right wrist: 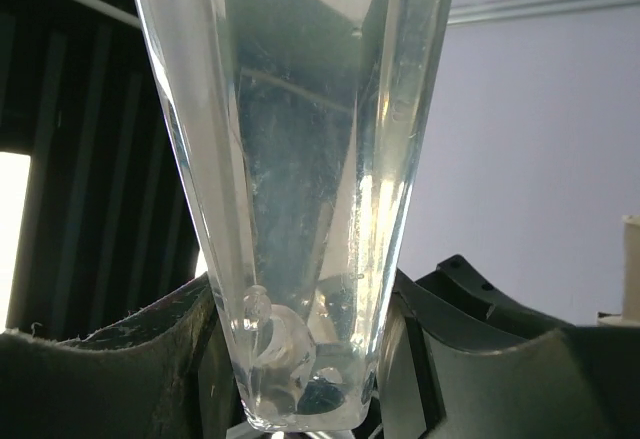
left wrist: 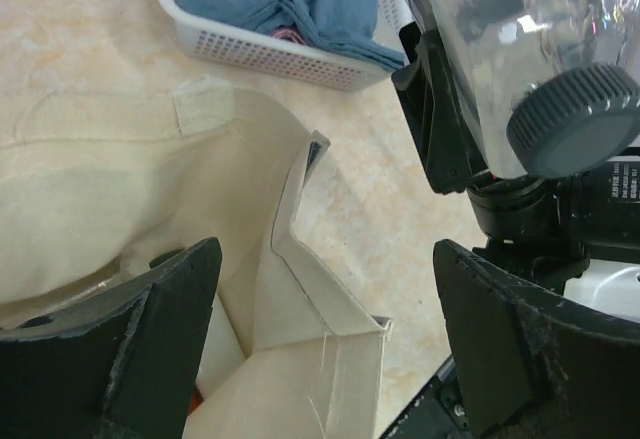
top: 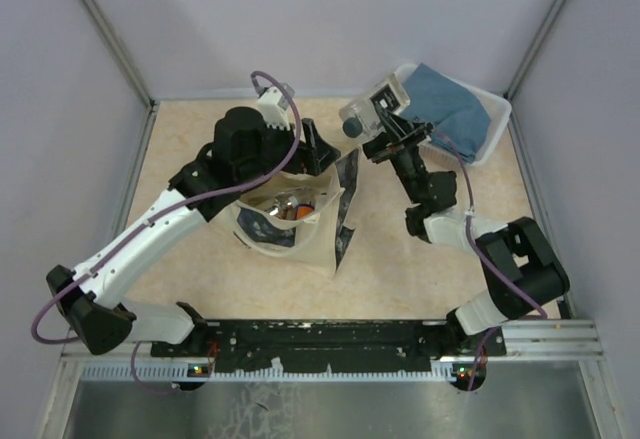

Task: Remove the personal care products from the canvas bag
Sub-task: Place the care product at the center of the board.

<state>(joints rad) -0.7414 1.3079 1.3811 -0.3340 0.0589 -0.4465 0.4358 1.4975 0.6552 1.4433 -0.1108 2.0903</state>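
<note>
The canvas bag (top: pixel 300 234) stands open mid-table, with several personal care products (top: pixel 288 207) inside, one of them orange. My left gripper (top: pixel 316 155) is open over the bag's far rim. In the left wrist view its fingers (left wrist: pixel 150 349) stand wide apart around a cream corner of the bag (left wrist: pixel 300 289), which they do not touch. My right gripper (top: pixel 388 139) is shut on a clear bottle with a dark grey cap (top: pixel 366 111) and holds it in the air between the bag and the basket. The bottle fills the right wrist view (right wrist: pixel 300 159) and shows in the left wrist view (left wrist: pixel 560 79).
A white plastic basket (top: pixel 496 129) holding a folded blue cloth (top: pixel 445 99) stands at the back right; it also shows in the left wrist view (left wrist: pixel 290 54). Grey walls close in the table on three sides.
</note>
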